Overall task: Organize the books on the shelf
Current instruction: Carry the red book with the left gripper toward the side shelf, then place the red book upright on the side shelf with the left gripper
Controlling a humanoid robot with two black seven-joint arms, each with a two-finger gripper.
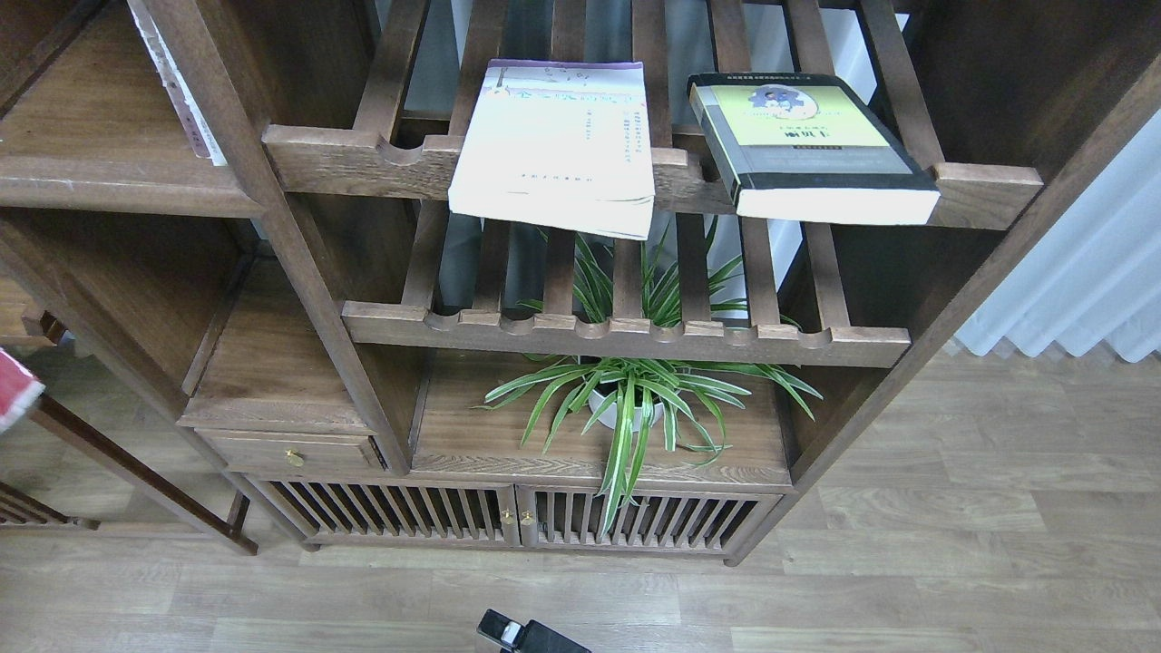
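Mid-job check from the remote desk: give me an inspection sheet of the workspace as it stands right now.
Surface: solid plank shelf at upper left; one book stands leaning at its right end, only the edge visible.
Job's things: white purple-topped book and black-and-yellow book lie flat on the upper slatted rack, both overhanging its front rail.
Clutter: potted spider plant on the lower board; a red-and-white item at the left edge.
Hands: neither identifiable; a dark part shows at the bottom edge.
Cables: nothing seen.
Surroundings: wood floor, white curtain at right, cabinet with slatted doors.
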